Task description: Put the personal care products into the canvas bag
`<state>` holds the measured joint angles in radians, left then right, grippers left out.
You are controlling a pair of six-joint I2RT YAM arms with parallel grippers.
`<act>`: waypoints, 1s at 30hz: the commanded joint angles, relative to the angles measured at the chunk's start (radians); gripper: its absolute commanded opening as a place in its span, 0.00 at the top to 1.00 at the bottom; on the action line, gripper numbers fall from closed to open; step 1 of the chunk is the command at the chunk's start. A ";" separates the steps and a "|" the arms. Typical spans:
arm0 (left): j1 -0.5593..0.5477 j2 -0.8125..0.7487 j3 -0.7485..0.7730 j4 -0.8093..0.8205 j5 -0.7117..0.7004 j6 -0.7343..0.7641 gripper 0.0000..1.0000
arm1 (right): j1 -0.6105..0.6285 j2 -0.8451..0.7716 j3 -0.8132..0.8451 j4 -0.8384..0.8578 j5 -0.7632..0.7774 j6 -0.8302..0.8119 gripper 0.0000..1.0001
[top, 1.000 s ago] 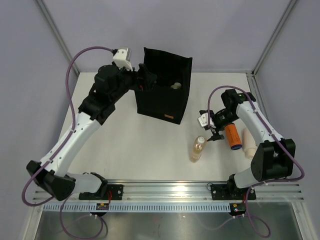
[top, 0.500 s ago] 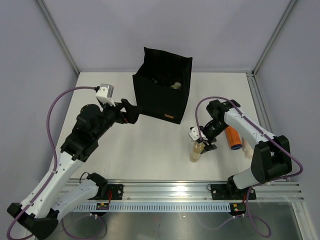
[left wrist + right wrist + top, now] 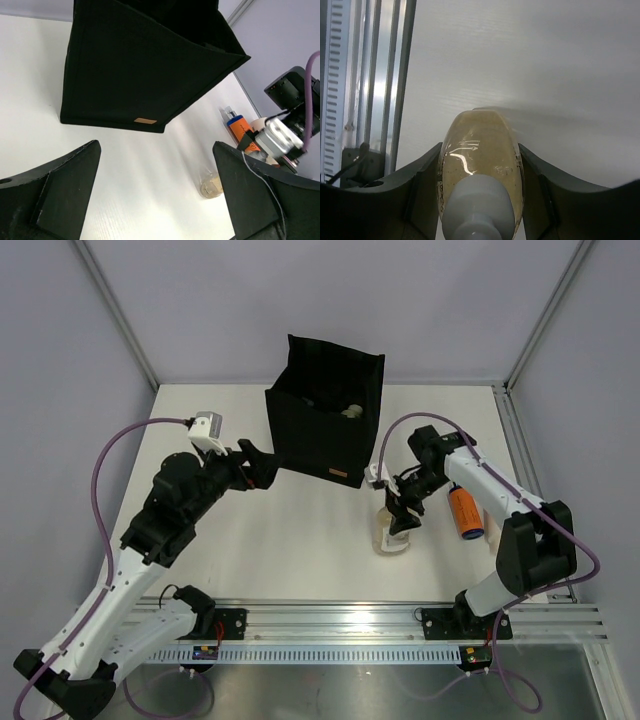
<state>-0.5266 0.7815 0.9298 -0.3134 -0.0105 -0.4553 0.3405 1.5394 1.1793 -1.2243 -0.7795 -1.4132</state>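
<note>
The canvas bag [image 3: 325, 425] stands black and open-topped at the back middle, tan label [image 3: 145, 120] facing front, a pale product [image 3: 350, 412] showing inside. My right gripper [image 3: 402, 508] is shut on the amber bottle [image 3: 391, 537] near its white cap [image 3: 477, 212]. Both fingers [image 3: 420, 190] press the bottle's sides [image 3: 480, 155], and its base points down at the table. An orange bottle with a blue cap [image 3: 464, 512] lies just to the right, with a cream one [image 3: 260, 122] beside it. My left gripper [image 3: 262, 465] hangs open and empty left of the bag's front corner.
The aluminium rail [image 3: 340, 620] runs along the near edge, close below the amber bottle [image 3: 212, 185]. Frame posts [image 3: 120, 330] and grey walls close in the back and sides. The right arm's purple cable [image 3: 385, 445] loops beside the bag.
My right gripper moved left from the orange bottle onto the amber bottle and closed on it. My left arm pulled back from the bag's top to its front left.
</note>
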 commanded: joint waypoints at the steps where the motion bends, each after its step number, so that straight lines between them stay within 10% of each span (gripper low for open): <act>1: -0.003 0.002 -0.011 0.019 0.004 -0.034 0.01 | 0.003 -0.012 0.106 0.123 -0.156 0.406 1.00; 14: -0.003 -0.022 -0.034 -0.035 -0.032 -0.056 0.01 | 0.009 -0.065 0.275 0.454 -0.273 1.123 1.00; 30: -0.003 -0.048 -0.013 -0.110 -0.086 -0.075 0.01 | 0.002 0.399 1.392 0.670 -0.048 1.460 1.00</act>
<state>-0.5262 0.7513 0.8963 -0.4286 -0.0658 -0.5198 0.3450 1.8599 2.3512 -0.6937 -0.9043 -0.0635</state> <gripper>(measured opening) 0.983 0.610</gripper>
